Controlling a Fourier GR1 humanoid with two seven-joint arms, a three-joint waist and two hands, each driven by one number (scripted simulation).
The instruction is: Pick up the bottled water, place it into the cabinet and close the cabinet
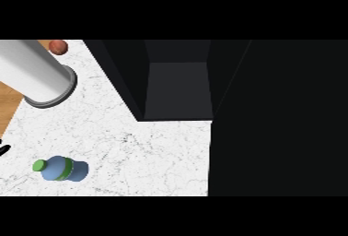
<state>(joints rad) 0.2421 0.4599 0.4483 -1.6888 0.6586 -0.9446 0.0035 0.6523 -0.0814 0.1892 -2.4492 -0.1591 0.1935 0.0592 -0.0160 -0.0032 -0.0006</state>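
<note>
White marble counter (136,147), grey cylinder (37,76) upper left, small reddish-brown round object (58,46) beside it, wooden floor (8,99)

Robot hand (3,148): only dark fingertips at left edge, rest cut off, can't tell which hand or pose. Grey cylinder (34,73) runs out past top-left edge. Reddish round thing (58,46) half cut by top edge, can't tell what. Cabinet (178,87) inside dark; right side runs out of frame.
</note>
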